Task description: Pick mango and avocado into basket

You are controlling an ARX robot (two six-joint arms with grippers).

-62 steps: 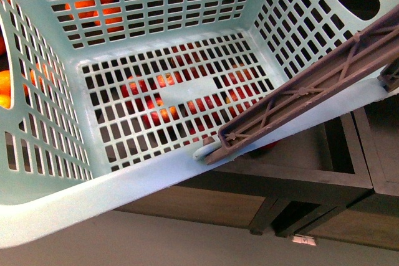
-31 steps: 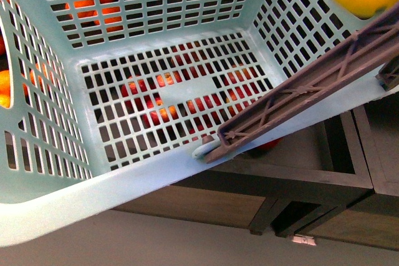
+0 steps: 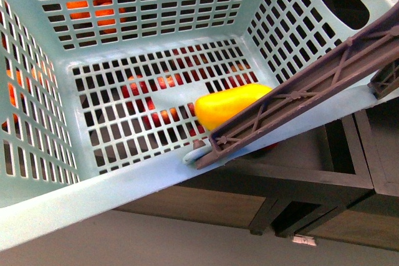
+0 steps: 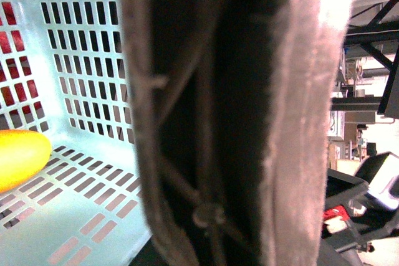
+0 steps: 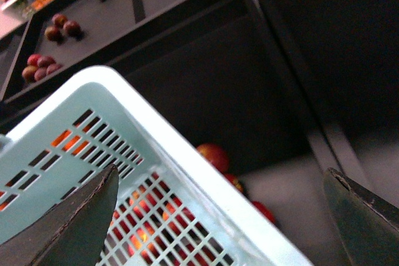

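The pale turquoise basket (image 3: 37, 216) fills the front view, held up and tilted. The yellow mango (image 3: 227, 105) lies on its slotted bottom, partly behind the brown ribbed handle (image 3: 299, 85). My left gripper is shut on that handle (image 4: 249, 123), which blocks most of the left wrist view; the mango (image 4: 19, 154) shows at that frame's edge. My right gripper (image 5: 218, 216) is open and empty, just above the basket's rim (image 5: 187, 166). The avocado is on the far shelf, at the top left of the right wrist view.
Red apples (image 3: 153, 85) and orange fruit (image 3: 87, 7) show through the basket's slots. Dark wooden display bins (image 3: 349, 166) stand below at the right. Red apples (image 5: 215, 154) lie in a dark bin beyond the rim; more fruit (image 5: 59, 29) lies on a far shelf.
The mango came in at the top right, then dropped onto the basket's bottom. The basket has shifted slightly left and down.
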